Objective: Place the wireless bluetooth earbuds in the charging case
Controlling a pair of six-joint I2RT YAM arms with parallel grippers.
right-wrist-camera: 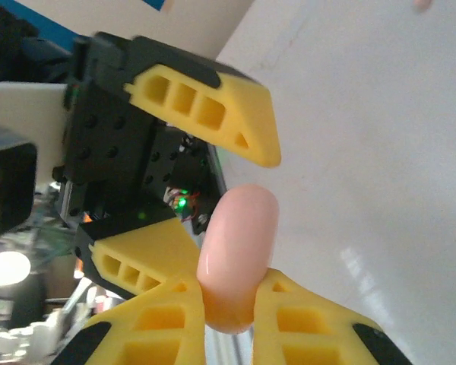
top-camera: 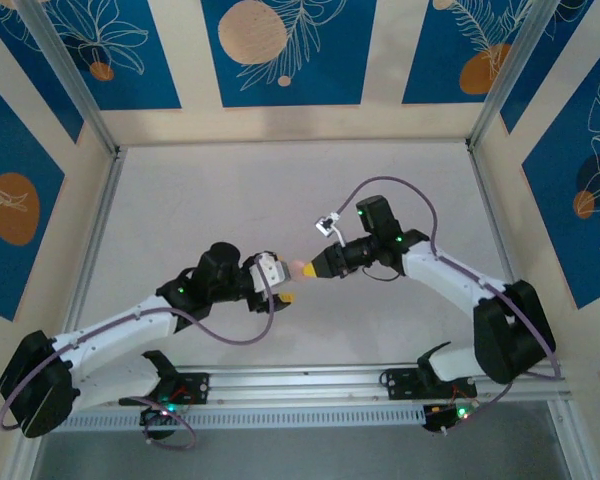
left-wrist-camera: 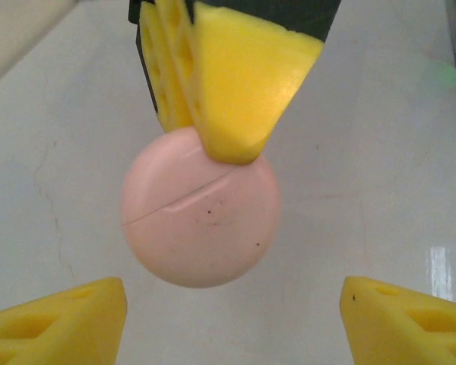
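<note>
**moss_k:** So which arm actually had the charging case (left-wrist-camera: 201,209) at that point?

**tinbot:** The right gripper (right-wrist-camera: 232,285). Its two yellow fingers were clenched on the case's rim, pinching across the flat faces. The case hung in the air above the table (top-camera: 230,200), between the two arms. The left gripper (left-wrist-camera: 234,289) was spread wide, one finger on either side of the case, touching nothing as far as I could see.

**moss_k:** How'd you expect it to handle?

**tinbot:** It was a smooth, glossy pink puck that looked like hard plastic. So stiff and probably light, but slippery on those wedge tips. The pinch only covered a small bit of the edge, so I'd guess it could pivot or pop out if bumped. Better hold imo: across the flat faces nearer the middle, on one half only and clear of the seam, so the other half can swing. The seam looked shut, so it'd want opening first.

**moss_k:** Counts?

**tinbot:** One case, two grippers, four yellow fingers. The wireless bluetooth earbuds I couldn't count. One pale pinkish speck (right-wrist-camera: 422,4) sat on the table at the top edge of the right wrist view. Might've been one, but it was too small to tell.
</note>
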